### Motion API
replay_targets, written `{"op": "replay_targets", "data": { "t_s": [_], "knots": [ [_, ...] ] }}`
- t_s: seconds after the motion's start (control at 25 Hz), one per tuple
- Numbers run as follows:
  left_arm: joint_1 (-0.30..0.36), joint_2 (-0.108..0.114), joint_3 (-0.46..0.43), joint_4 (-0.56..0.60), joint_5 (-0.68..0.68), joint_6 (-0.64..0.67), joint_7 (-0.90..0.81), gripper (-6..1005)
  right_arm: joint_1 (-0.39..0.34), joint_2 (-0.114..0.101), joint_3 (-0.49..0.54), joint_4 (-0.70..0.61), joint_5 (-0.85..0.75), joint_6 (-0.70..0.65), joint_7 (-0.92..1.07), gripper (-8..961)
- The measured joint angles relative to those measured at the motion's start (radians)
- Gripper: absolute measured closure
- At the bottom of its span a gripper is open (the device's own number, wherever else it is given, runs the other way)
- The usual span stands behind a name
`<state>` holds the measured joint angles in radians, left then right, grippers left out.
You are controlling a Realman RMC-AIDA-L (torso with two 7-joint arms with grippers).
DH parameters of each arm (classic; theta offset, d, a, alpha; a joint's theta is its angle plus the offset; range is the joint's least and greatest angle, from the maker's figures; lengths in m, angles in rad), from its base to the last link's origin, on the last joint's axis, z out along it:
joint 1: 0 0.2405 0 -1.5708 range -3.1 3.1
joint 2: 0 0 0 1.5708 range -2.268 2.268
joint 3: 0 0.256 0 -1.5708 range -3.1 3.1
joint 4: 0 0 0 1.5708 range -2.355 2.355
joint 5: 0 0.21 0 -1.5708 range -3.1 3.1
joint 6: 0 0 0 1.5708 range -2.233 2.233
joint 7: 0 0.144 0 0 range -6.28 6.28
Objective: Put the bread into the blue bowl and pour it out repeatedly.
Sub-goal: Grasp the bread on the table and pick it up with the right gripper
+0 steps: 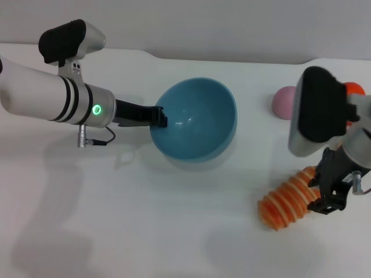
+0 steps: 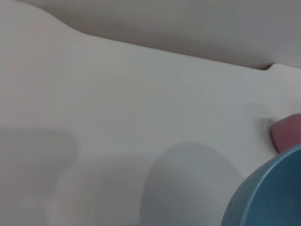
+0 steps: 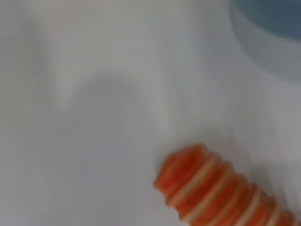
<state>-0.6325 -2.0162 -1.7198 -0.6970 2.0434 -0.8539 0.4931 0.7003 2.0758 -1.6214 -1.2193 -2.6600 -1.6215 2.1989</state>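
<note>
White worktop (image 1: 174,231) is carrying everything. Blue bowl (image 1: 197,119) is sitting near the middle of the worktop, toward the far edge, tilted so its opening is facing up and toward the right edge; nothing is lying inside it. In the left wrist view only part of the bowl's rim, inside and outer wall (image 2: 268,193) is showing, with the worktop beyond it.

Left gripper (image 1: 160,117) is reaching in from the left edge side and clamping the bowl's rim on the bowl's left side, its black fingers closed on the rim.

Bread (image 1: 287,200) is lying on the worktop near the right edge, toward the near side, well apart from the bowl, ridged side up, angled. Right wrist view is showing its ridged end (image 3: 211,188) on the worktop, with the bowl at the far corner of that view.

Right gripper (image 1: 330,194) is hanging at the bread's right end, touching or just over it; its fingers are part open; cannot tell whether they are holding the bread.

Pink ball (image 1: 284,101) is sitting near the far right of the worktop, beside the right arm. An orange object (image 1: 355,88) is peeking out behind that arm.
</note>
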Motion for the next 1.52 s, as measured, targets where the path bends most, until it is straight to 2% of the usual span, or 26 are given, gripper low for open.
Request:
{"op": "replay_targets", "data": {
  "t_s": [0.16,0.28,0.76,1.24,1.52],
  "knots": [
    [0.003,0.004,-0.002,-0.006,0.0,0.005,0.001,996,0.021,0.002,-0.13,0.025,-0.076,0.018,0.092,515],
    [-0.002,0.007,-0.002,-0.007,0.0,0.011,0.003,996,0.022,0.006,-0.185,0.03,-0.093,0.044,0.125,515],
    [-0.012,0.006,-0.03,-0.007,0.034,0.019,0.005,996,0.013,0.009,-0.212,0.032,-0.084,0.115,0.131,514],
    [-0.012,0.001,-0.055,-0.007,0.035,0.021,0.016,996,-0.007,0.01,-0.309,0.111,-0.086,0.304,0.124,515],
    [-0.012,0.0,-0.056,-0.009,0.035,0.031,0.016,997,-0.014,0.01,-0.312,0.134,-0.071,0.319,0.123,515]
  ]
}}
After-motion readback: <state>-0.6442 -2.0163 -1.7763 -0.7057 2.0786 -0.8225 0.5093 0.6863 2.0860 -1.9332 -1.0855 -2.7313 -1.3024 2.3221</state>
